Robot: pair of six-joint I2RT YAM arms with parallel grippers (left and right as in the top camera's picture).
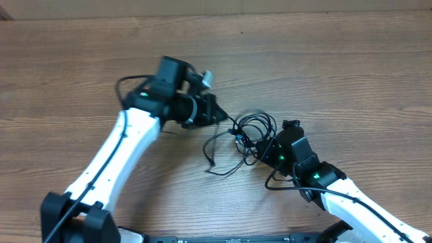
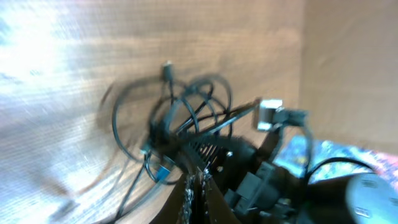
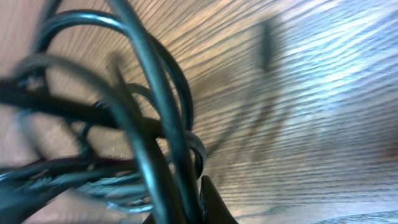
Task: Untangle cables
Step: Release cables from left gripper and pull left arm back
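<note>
- Two claws are meeting at the middle of the counter (image 1: 351, 74), one on each side of the cables (image 1: 253, 129), which are lying as one knotted bundle just right of centre in the overhead view.
- At centre left, the left claw (image 1: 223, 116) is pointing right at the bundle. A short strand is running straight from its tip into the knot, and I judge that this arm is working as the pulling side.
- In the left wrist view, the left claw's fingers (image 2: 189, 199) are showing at the bottom edge, pressed nearly together. They appear to be pinching that one strand, though blur is making this hard to confirm.
- Below the knot, a loose cable tail (image 1: 216, 160) is trailing toward the lower left, free of both claws. One small plug (image 2: 166, 70) is sticking out at the top of the loops.
- Right of centre, the right claw (image 1: 264, 145) is reaching up from the lower right and is buried in the bundle's lower right edge, probably to anchor it against the pull.
- In the right wrist view, blurred loops are filling the left half of the frame. Only one fingertip is showing at the bottom, touching the strands, but this claw is clamped.
</note>
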